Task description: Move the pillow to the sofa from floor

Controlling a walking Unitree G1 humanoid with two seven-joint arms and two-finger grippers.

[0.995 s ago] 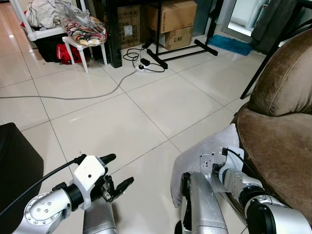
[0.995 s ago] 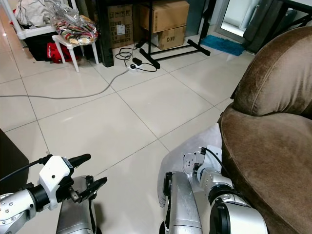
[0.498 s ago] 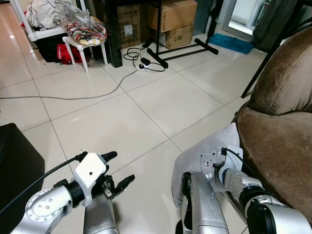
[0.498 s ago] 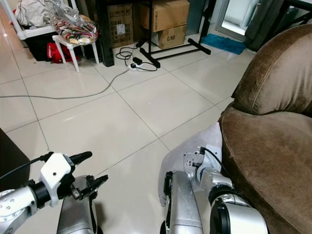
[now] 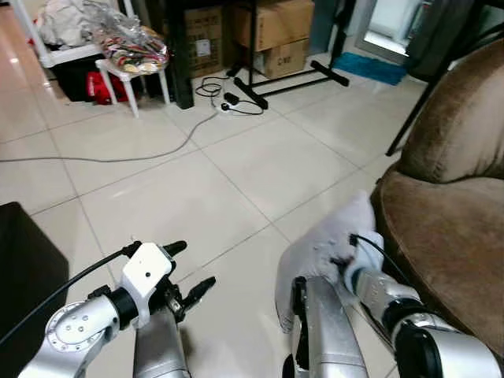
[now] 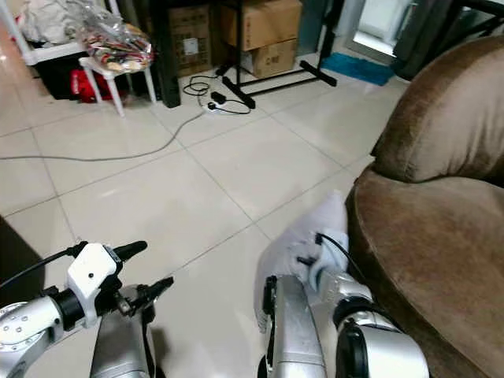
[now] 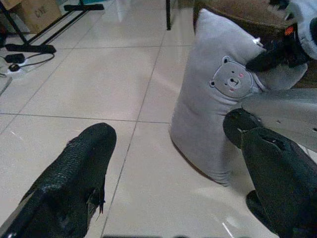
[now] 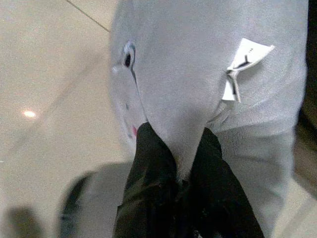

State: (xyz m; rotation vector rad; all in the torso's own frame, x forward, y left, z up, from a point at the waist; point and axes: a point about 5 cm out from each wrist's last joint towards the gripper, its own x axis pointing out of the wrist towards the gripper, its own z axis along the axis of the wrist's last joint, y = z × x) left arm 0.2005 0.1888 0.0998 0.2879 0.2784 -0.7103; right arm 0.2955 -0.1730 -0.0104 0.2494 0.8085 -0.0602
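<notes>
A grey pillow (image 5: pixel 319 240) with a small bear face (image 7: pixel 229 79) stands on the tiled floor, leaning against the front of the brown sofa (image 5: pixel 453 220). My right gripper (image 8: pixel 176 136) is low beside the sofa and shut on a pinched fold of the pillow's upper part, near its white tag (image 8: pixel 240 67). To the left, my left gripper (image 5: pixel 189 266) hovers open above the floor, about a tile's width from the pillow, its fingers (image 7: pixel 79 168) pointing toward it with nothing between them.
A black block (image 5: pixel 24 268) stands at the near left. A grey cable (image 5: pixel 118 157) crosses the floor to a power strip (image 5: pixel 232 101). Cardboard boxes (image 5: pixel 272 24), a black stand's feet (image 5: pixel 291 79) and a white stool (image 5: pixel 134 67) line the back. Open tiles lie between.
The right gripper has pushed into the pillow and closed on it, bunching the fabric so the bear face no longer shows to the eye views. The left gripper has hardly moved.
</notes>
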